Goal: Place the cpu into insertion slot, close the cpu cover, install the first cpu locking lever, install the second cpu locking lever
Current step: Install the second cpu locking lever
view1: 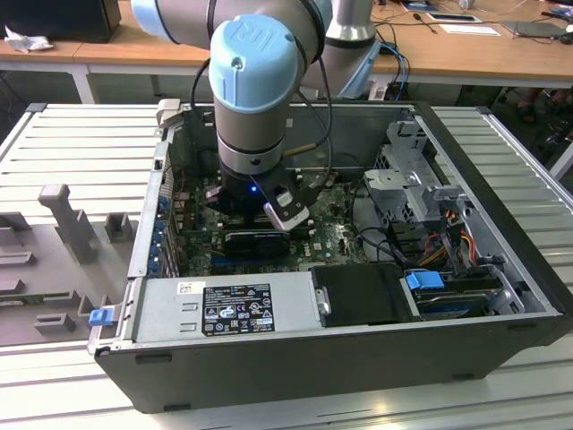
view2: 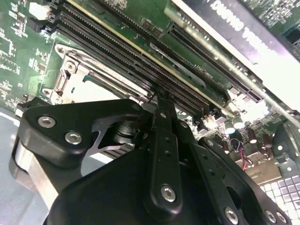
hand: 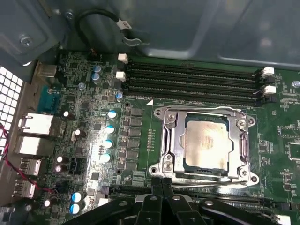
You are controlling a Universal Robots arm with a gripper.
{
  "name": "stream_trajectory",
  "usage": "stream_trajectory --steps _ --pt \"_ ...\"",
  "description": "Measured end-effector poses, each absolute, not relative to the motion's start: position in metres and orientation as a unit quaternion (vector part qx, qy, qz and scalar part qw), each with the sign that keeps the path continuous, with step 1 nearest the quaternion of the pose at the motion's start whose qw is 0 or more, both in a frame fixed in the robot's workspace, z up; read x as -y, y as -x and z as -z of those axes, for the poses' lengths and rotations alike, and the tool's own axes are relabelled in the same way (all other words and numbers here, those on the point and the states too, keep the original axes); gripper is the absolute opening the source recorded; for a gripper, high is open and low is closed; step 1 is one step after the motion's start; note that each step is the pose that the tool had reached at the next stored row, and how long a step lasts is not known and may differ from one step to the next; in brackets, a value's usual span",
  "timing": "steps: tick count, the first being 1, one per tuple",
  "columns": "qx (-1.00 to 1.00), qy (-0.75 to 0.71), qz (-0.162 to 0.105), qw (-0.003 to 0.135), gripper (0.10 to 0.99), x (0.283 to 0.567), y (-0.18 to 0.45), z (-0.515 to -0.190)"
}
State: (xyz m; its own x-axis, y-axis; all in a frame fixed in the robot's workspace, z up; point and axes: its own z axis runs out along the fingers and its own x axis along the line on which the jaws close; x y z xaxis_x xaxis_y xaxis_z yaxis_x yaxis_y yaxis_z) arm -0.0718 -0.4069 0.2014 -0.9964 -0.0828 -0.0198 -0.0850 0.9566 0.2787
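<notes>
The small flat square pale cpu (hand: 206,143) lies in the square dark-rimmed insertion slot (hand: 205,180), framed by the thin silvery metal cpu cover (hand: 169,140). In the exterior view, the black-fingered gripper (view1: 260,215) sits at ten o'clock from the flat black rectangular box (view1: 363,294).

Even room light; glare whitens the long black card (view2: 262,51) in the second wrist view, blurring nearby edges.

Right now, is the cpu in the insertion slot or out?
In: the cpu lies flat inside the insertion slot, framed by the cpu cover.
</notes>
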Motion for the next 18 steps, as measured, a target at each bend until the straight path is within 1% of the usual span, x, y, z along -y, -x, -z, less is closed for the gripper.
stream_trajectory --steps 6,18 --pt "-0.987 0.042 -0.156 0.005 0.106 0.4069 0.0722 -0.1973" --pt "-0.985 0.042 -0.166 0.005 0.106 0.4046 0.0753 -0.1923"
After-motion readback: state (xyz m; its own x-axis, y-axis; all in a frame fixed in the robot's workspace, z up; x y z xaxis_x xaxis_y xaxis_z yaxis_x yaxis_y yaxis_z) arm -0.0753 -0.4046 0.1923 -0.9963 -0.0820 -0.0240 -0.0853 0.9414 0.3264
